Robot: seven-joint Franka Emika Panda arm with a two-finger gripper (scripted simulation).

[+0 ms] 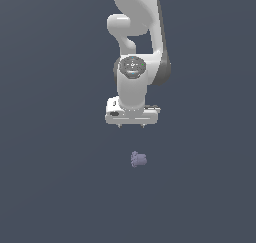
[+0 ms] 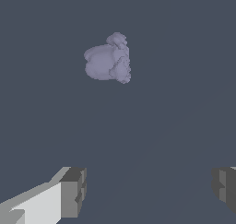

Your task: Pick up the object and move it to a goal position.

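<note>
Below, jaws (image 1: 131,125) wide open and empty, unmarked lavender-grey object (image 1: 138,159) apart on plain floor (image 1: 50,187).

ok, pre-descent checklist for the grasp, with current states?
1. Jaws open: ok. In the wrist view the gripper has its two fingers set wide apart with nothing between them.
2. Object in sight: ok. The lavender-grey blob shows whole in both views.
3. Object free of contact: ok. In the exterior view the gripper hangs apart from the blob.
4. Blob centred between the fingers: not ok. In the wrist view it sits off the line joining the fingertips, so the gripper likely needs a shift first.
5. Goal position: cannot tell. No marker shows in either view.
</note>
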